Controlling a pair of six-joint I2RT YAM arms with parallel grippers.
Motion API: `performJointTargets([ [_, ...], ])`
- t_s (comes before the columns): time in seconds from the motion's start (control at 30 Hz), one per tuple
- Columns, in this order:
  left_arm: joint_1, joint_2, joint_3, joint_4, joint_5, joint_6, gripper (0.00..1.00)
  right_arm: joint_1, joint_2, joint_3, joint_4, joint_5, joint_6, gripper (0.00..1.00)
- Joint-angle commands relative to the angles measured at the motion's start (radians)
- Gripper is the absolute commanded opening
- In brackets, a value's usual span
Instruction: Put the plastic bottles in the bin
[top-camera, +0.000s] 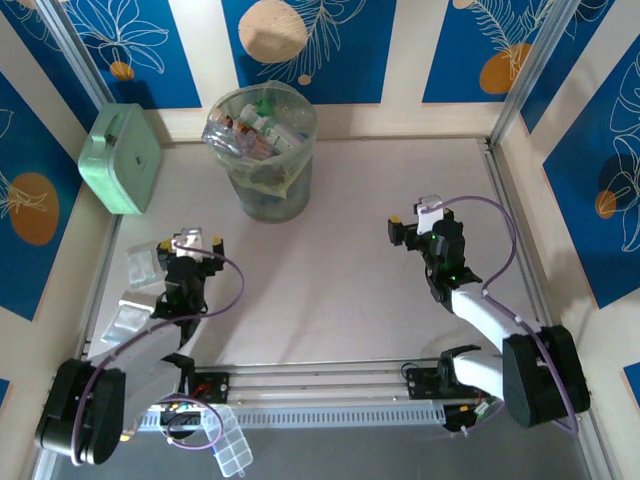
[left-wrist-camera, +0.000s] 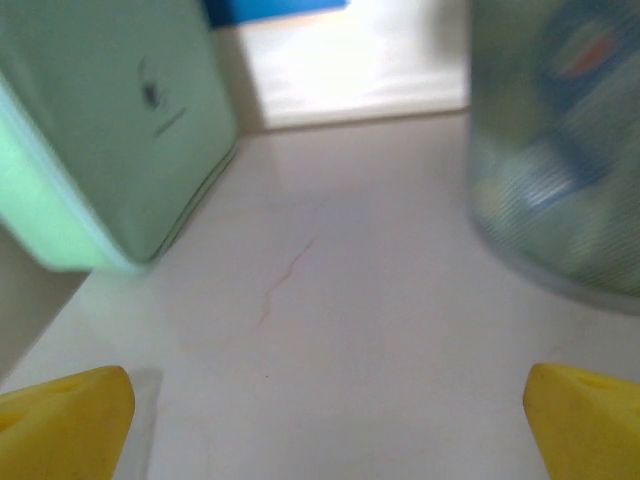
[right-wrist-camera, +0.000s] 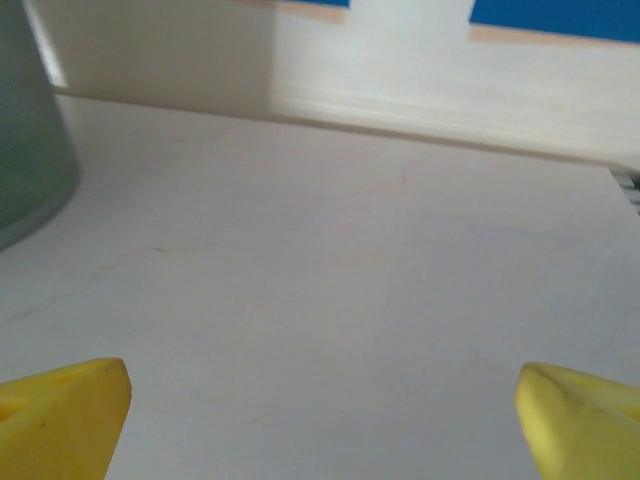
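The surface (top-camera: 340, 260) was pale, smooth and marked by faint hairline cracks in the left wrist view. Cream walls (top-camera: 195, 50) with blue leaf-pattern panels enclosed it on the far, left and right sides, and metal rails ran along its edges.

The bin (top-camera: 270, 195) stood upright at the far centre-left of the surface, its pale-green liner (top-camera: 290, 165) folded over the rim. The plastic bottles (top-camera: 250, 130) lay heaped inside it, reaching to about rim level. A mint-green box (top-camera: 122, 158) leaned against the left wall, well apart from the bin.

The left gripper (top-camera: 190, 243) was near-left, facing the gap between box and bin. Its yellow fingers (left-wrist-camera: 60, 420) were spread wide with nothing between them. The right gripper (top-camera: 418, 215) was right of centre, likewise spread and empty.
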Motion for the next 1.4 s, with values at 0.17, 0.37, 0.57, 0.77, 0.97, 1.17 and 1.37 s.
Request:
performJointTargets([
  [0.17,0.053,0.274,0.055,0.256,0.081,-0.013,0.99,-0.147,0.155,-0.013,0.066,-0.068,0.157,0.99],
  [0.37,0.090,0.545,0.016,0.623,0.175,0.041,0.99,-0.189,0.332,-0.100,0.433,-0.144,0.161,0.99],
  [0.57,0.146,0.553,0.128,0.425,0.296,0.010,0.99,-0.207,0.371,-0.013,0.321,-0.266,0.136,0.99],
  [0.77,0.145,0.553,0.196,0.285,0.314,0.026,0.99,-0.201,0.364,-0.005,0.292,-0.256,0.127,0.99],
  [0.97,0.144,0.555,0.204,0.274,0.363,0.043,1.00,-0.222,0.369,0.000,0.294,-0.340,0.125,0.99],
  [1.17,0.154,0.555,0.213,0.253,0.415,0.049,0.99,-0.241,0.369,-0.003,0.301,-0.393,0.123,0.99],
  [1.37,0.161,0.555,0.214,0.251,0.428,0.044,0.99,-0.244,0.371,-0.003,0.300,-0.398,0.123,0.99],
])
